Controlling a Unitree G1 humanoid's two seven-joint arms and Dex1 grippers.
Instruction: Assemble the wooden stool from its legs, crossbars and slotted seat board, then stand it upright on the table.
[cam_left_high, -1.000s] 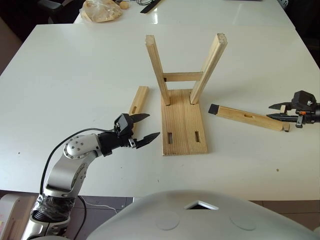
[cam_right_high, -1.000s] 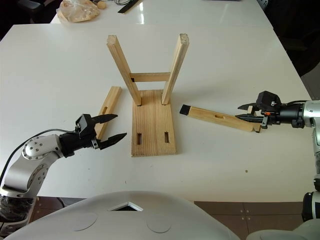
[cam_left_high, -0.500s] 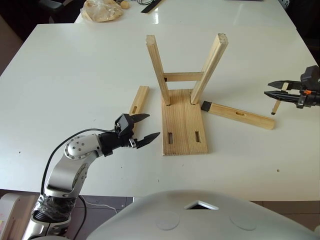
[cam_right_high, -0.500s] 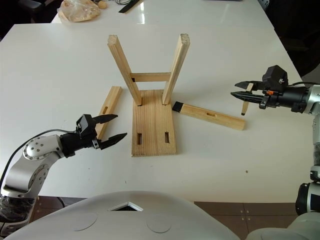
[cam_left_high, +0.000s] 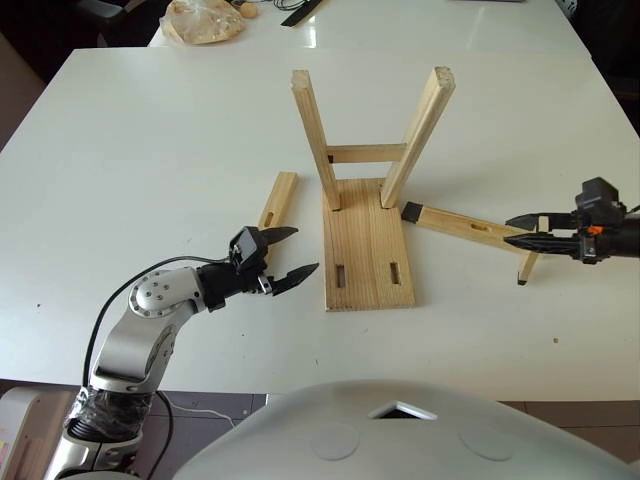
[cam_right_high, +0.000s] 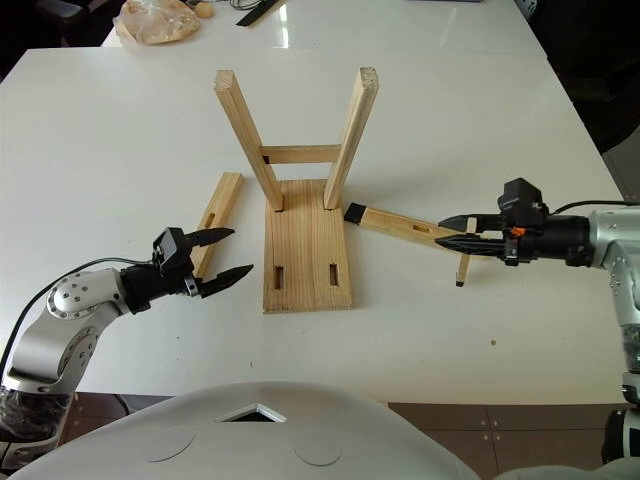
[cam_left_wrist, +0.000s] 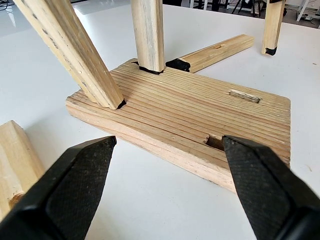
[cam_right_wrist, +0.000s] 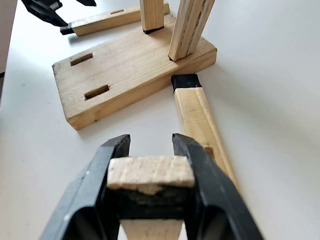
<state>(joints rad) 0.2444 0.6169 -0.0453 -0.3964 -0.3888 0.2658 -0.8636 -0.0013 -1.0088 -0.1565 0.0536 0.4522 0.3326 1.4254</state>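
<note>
- Head views: the seat board (cam_left_high: 367, 250) lies flat on the white tabletop (cam_left_high: 150, 130). Two upright legs (cam_left_high: 315, 140) stand in its far slots, leaning apart, and a crossbar (cam_left_high: 365, 153) joins them. The two near slots are empty.
- The left arm is bent at the elbow, forearm low and level, pointing towards the board's near left corner. The left hand (cam_left_high: 305, 250) hovers just beside that corner, fingers apart and holding nothing. The left loose leg (cam_left_high: 277, 200) lies flat just past it.
- The right arm reaches in level from the right. The right hand (cam_left_high: 508, 230) is clamped on a short bar (cam_left_high: 527, 265), which hangs tilted with its dark end down. I cannot tell whether that end touches the tabletop. The fingertips lie over the outer end of the right loose leg (cam_left_high: 455, 223), whose dark end rests against the board.
- Left wrist view: the two black fingers (cam_left_wrist: 75, 185) stand wide apart, framing the board's near edge and one empty slot (cam_left_wrist: 215, 142).
- Right wrist view: the fingers (cam_right_wrist: 197, 175) press both sides of the short bar's end, and the right loose leg runs ahead to the board.
</note>
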